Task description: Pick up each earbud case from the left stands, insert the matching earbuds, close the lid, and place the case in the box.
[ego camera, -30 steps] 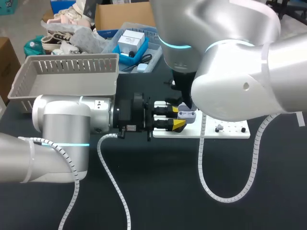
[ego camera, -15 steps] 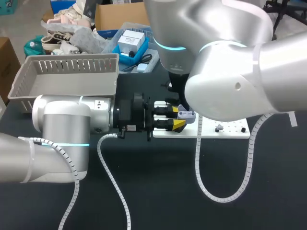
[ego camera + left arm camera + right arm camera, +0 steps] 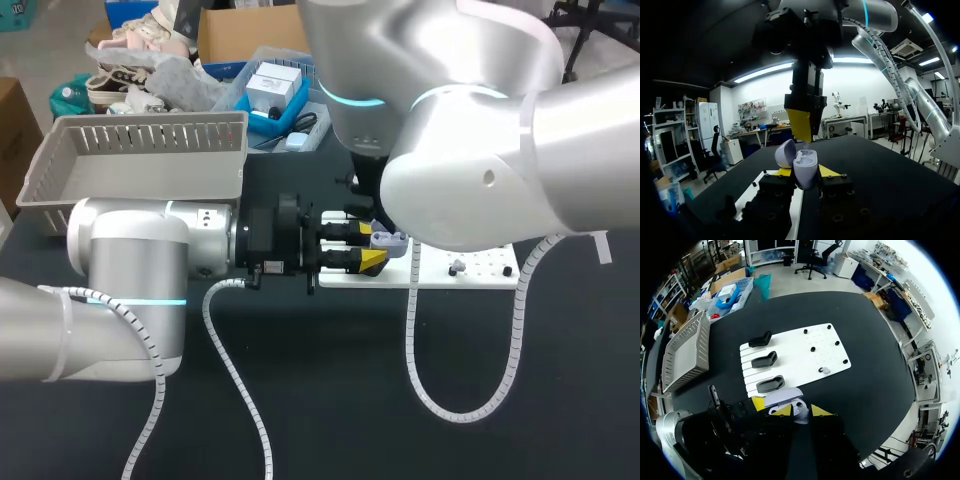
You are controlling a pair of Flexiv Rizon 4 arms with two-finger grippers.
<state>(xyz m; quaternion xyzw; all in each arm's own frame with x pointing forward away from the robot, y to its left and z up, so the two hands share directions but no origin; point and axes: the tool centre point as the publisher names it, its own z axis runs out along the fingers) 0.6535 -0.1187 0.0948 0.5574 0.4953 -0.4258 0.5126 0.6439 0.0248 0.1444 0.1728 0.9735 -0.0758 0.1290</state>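
Note:
My left gripper (image 3: 368,247) (image 3: 806,172) is shut on a lavender earbud case (image 3: 391,240) (image 3: 805,167), held level over the left end of the white board (image 3: 480,272) with its lid (image 3: 785,152) open. My right gripper (image 3: 803,140) (image 3: 801,411) points straight down onto the open case (image 3: 785,397), shut on a small pale earbud (image 3: 799,407) between its tips. Another earbud (image 3: 824,370) (image 3: 456,267) lies on the board (image 3: 790,347). Three black stands (image 3: 765,359) on the board are bare. In the head view the right arm's bulk hides its own fingers.
A grey slatted basket (image 3: 140,160) (image 3: 687,350) stands at the table's back left, behind my left arm. Small black pegs (image 3: 812,348) dot the board's right half. My right arm's white cable (image 3: 430,390) loops over the table in front of the board.
My right arm has shifted slightly to the left above the case. The left arm and the case have stayed still.

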